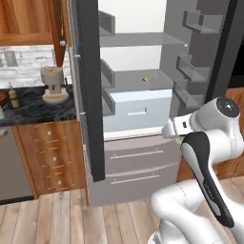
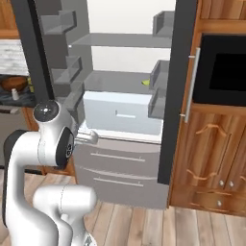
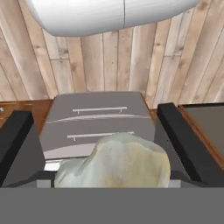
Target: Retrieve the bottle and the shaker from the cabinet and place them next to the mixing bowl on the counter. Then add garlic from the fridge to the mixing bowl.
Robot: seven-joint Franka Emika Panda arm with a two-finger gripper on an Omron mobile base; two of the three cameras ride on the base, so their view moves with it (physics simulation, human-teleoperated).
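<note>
In the hand view the garlic (image 3: 118, 162), a pale cream bulb, sits between my gripper's (image 3: 98, 131) two dark fingers (image 3: 17, 144), which are closed against its sides. In the left base view the gripper (image 1: 176, 136) hangs in front of the open fridge (image 1: 138, 95), level with its white drawer. Far left, on the black counter (image 1: 33, 107), the olive bottle (image 1: 14, 96) stands beside the brown mixing bowl (image 1: 2, 97) at the frame edge. The right base view shows the bowl (image 2: 14, 82) with the small shaker (image 2: 15, 94) in front of it.
Both fridge doors (image 1: 90, 90) (image 2: 180, 86) stand wide open on either side of the arm. A small yellow-green item (image 1: 145, 79) lies on a fridge shelf. A beige stand mixer (image 1: 54, 86) is on the counter. Wooden drawers (image 1: 52, 157) and an oven wall (image 2: 221, 67) flank the fridge.
</note>
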